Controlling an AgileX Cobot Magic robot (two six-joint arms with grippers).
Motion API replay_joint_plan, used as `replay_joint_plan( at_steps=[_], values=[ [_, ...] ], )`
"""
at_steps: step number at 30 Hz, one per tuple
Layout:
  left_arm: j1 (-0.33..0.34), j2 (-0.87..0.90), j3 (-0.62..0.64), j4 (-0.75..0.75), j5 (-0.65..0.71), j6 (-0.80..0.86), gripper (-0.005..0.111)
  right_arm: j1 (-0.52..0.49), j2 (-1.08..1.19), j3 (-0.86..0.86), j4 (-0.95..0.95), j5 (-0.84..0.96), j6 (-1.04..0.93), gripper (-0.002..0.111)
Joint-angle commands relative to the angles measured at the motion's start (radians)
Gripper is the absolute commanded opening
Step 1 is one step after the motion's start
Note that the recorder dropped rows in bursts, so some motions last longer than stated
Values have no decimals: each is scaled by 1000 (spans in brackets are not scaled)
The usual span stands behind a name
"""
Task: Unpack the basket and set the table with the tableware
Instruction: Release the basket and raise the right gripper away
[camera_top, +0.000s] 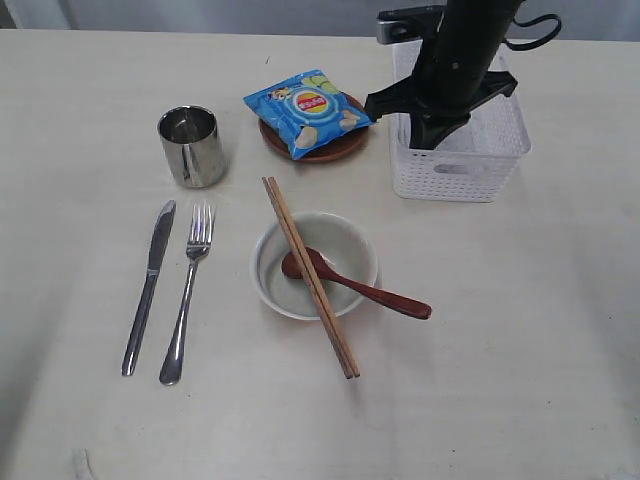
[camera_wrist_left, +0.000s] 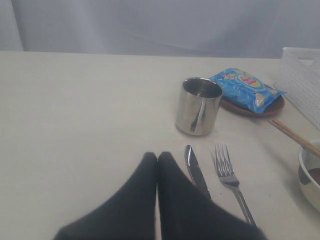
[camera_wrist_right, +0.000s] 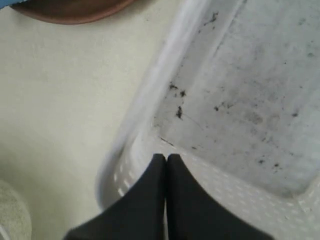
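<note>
Two pincers, both shut on nothing. The right pincer (camera_wrist_right: 166, 158) hangs over a wall of the white lattice-sided plastic basket (camera_wrist_right: 240, 192), whose floor just beyond looks bare. The left pincer (camera_wrist_left: 157, 156) hovers well above the table. The basket is probably light and stiff, best gripped at its rim or handle slot.

Table (camera_top: 520, 380): basket (camera_top: 460, 168), cup (camera_top: 192, 147), knife (camera_top: 148, 288), fork (camera_top: 187, 300), bowl (camera_top: 268, 262), probably plate (camera_top: 330, 153).

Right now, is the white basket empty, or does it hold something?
Empty, as far as visible: the basket floor is bare, only dark specks. The right arm hides part of it.
</note>
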Motion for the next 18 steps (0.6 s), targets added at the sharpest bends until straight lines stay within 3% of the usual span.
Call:
replay_joint_plan(
  at_steps=[1,11,14,18],
  values=[
    [-5,-4,4,1,-2,3,0,2,-33,2,8,12,-8,-1],
    [-5,-4,4,1,-2,3,0,0,-265,18,-81,-112,19,-1],
    [-5,-4,4,1,-2,3,0,0,-393,145,-77,-304,23,-1],
    [-5,-4,4,1,-2,3,0,0,-625,450,-10,-720,28,-1]
  ],
)
